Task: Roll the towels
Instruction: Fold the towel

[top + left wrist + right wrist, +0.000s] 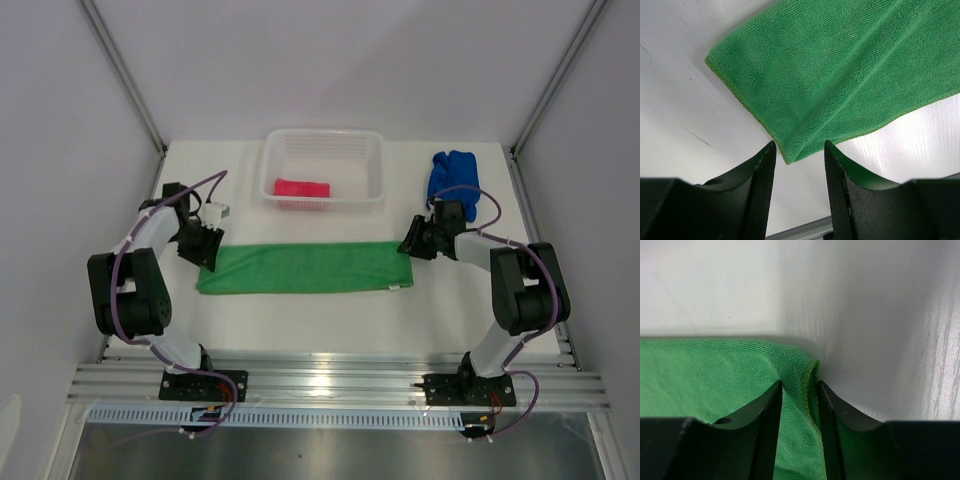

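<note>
Counter [300, 320]: white, walled on three sides, with everything laid out mid-surface where both my arms can reach.
Green towel [305, 267]: flat on the counter between the arms, folded into a long narrow strip running left to right. That shape suits rolling end to end, and no roll is started yet.
Basket [323, 134]: white mesh, back centre, just behind the strip. I take it as the drop-off for finished rolls.
Blue towel [452, 175]: bunched at the back right, beside the basket, apparently waiting its turn.
Pink towel [302, 188]: a compact roll inside the basket, so it looks done to me.
Left fingers [760, 175]: apart and low at the strip's left corner. The corner lies just ahead of the tips, nothing gripped.
Right fingers [767, 415]: apart, straddling the hem at the right end. Cloth lies in the gap, but I see no pinch.
</note>
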Available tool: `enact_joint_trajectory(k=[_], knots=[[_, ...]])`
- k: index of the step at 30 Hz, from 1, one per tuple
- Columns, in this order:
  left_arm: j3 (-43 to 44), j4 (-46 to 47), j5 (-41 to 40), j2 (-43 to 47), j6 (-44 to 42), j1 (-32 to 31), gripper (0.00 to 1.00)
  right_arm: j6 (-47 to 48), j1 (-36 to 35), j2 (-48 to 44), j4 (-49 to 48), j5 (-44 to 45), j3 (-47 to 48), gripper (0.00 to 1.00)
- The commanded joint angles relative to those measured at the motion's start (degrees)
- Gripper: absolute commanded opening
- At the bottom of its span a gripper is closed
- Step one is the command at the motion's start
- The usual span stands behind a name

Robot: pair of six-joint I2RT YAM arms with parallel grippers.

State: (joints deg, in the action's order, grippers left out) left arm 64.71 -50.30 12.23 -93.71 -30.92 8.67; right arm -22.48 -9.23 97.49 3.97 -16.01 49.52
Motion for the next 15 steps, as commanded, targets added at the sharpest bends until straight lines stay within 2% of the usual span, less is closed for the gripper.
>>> enact_joint_trajectory(k=[1,3,6,7,9,15], knots=[[-0.5,0.6,0.6,3.0,0.1,0.8,0.47,-1.6,0.4,2.2,0.1,0.3,-1.7,0.38],[-0.5,0.6,0.7,3.1,0.1,1.0,0.47,-2.0,0.4,2.2,0.4,0.1,-1.9,0.37],[-0.5,0.7,0.8,3.3,0.0,1.4,0.47,-2.6,0.7,2.3,1.8,-0.4,-1.4,0.19],[-0.5,0.8,0.9,3.3,0.1,1.4,0.47,-2.7,1.0,2.3,2.2,-0.9,-1.4,0.07],[-0.5,0.9,1.2,3.3,0.2,1.5,0.47,-2.7,1.1,1.6,2.0,-1.9,-2.0,0.00],[-1.9,1.2,1.7,2.9,-0.5,1.5,0.47,-1.3,2.2,-5.0,1.6,-3.4,-4.6,0.00]])
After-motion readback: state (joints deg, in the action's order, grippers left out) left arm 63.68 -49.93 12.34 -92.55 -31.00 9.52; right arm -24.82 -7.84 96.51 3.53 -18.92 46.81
